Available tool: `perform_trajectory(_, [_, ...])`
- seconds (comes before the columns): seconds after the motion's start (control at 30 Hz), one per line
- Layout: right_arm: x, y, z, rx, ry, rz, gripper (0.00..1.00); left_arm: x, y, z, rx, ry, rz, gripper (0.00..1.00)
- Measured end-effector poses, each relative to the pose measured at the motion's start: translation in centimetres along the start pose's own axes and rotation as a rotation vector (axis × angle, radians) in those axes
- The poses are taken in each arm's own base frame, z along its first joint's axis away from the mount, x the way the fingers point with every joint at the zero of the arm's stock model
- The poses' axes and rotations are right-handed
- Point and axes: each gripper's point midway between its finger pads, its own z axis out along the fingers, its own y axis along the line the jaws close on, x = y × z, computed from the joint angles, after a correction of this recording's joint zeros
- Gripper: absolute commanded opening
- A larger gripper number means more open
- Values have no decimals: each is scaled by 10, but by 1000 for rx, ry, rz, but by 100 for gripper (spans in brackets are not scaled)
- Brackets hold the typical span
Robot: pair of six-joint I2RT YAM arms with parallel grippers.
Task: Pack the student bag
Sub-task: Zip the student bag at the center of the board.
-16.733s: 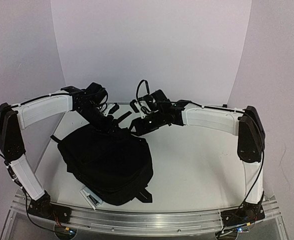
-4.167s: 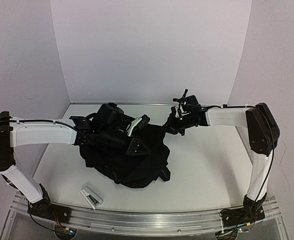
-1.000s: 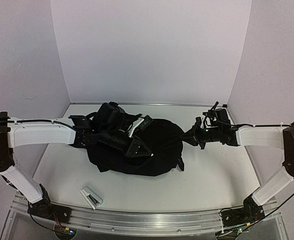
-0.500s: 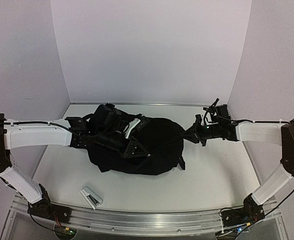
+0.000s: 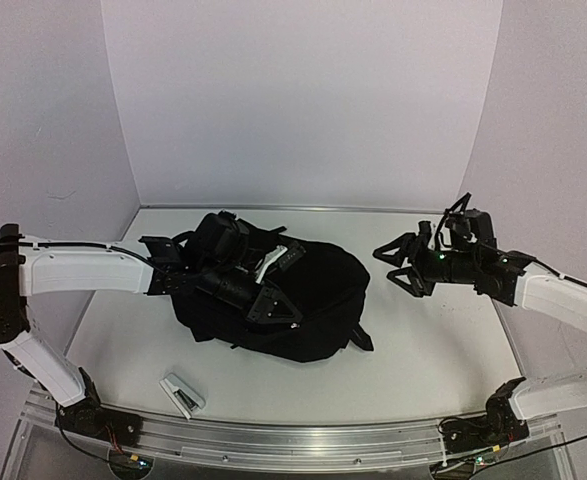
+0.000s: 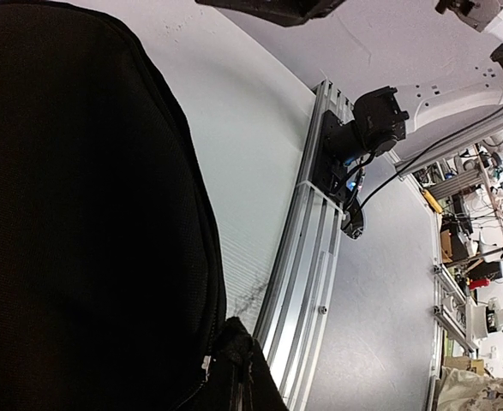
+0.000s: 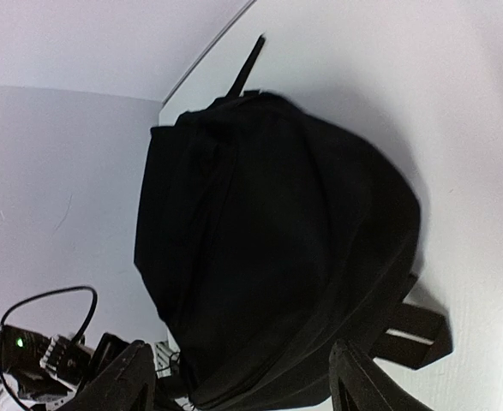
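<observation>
packing progress: seemingly early; a small flat item (image 5: 183,393) lies outside the student bag (image 5: 308,290).
bag place: left of centre.
left gripper (image 5: 265,297): over the bag; opening cannot be told.
right gripper (image 5: 391,266): spread wide, empty, beside bag.

Pale lilac walls (image 5: 303,100) enclose the evenly lit white table (image 5: 423,340).

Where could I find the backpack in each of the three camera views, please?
Top view: the backpack lies a little left of centre on the table.
Left wrist: the backpack fills the left half of the picture, seen very close.
Right wrist: the backpack sits in the middle of the picture.
Shared landmark: the white table, bare beside the backpack in the wrist views too.
</observation>
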Motion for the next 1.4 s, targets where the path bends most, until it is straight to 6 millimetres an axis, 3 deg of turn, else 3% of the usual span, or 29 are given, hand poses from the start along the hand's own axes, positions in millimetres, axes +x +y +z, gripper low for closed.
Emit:
perform_trajectory(0.23, [69,25,13,-19,138,30,67,0,0,1,2,-1,1,0])
perform_trajectory(0.37, [98,34,20,-32,196,58,60,-1,1,1,-1,-3,1,0])
perform_trajectory(0.6, [141,26,47,-2,276,94,56,-1,1,1,0,-3,1,0])
perform_trajectory(0.73, [143,17,59,23,266,100,51,-1,1,1,0,-3,1,0])
perform_trajectory(0.9, [141,13,71,41,248,100,13,-1,0,1,0,-5,3,0])
perform_trajectory(0.97, [140,12,74,47,241,96,5,-1,0,1,-1,-6,3,0])
perform_trajectory(1.2, [134,12,76,46,220,93,0,-3,3,0,-14,-13,6,0])
perform_trajectory(1.4, [103,2,68,35,175,99,0,-7,10,-1,-63,-32,15,0])
